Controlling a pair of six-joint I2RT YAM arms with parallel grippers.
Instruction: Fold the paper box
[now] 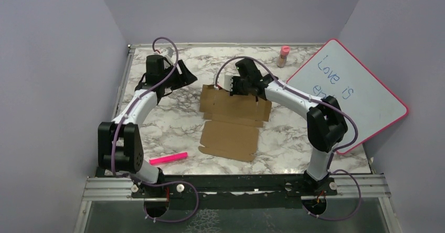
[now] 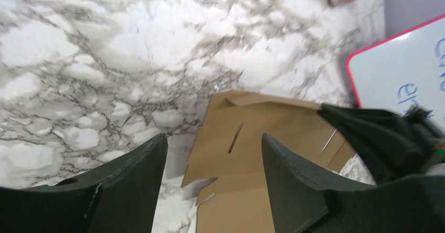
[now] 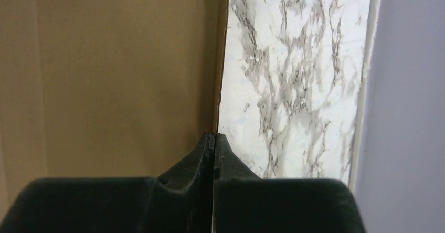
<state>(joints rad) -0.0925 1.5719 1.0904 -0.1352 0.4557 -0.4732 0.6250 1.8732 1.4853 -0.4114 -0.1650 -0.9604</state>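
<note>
While pinching the paper box [image 1: 231,138] by its edge with right pincer [image 3: 214,138], with left pincer [image 2: 212,154] spread and empty, could drag the sheet or crease it crooked.

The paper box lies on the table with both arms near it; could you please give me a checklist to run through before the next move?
1. Grip: the right pincer is shut on the edge of the paper box: ok.
2. Free arm: the left pincer is open and holds nothing: ok.
3. Left pincer on a flap: not ok, it hovers apart from the box, by its far-left corner.
4. The slit is unblocked: ok.
5. Clutter: the whiteboard and the pink marker lie apart from the box: ok.
6. Firmness of the right grip: cannot tell.
</note>
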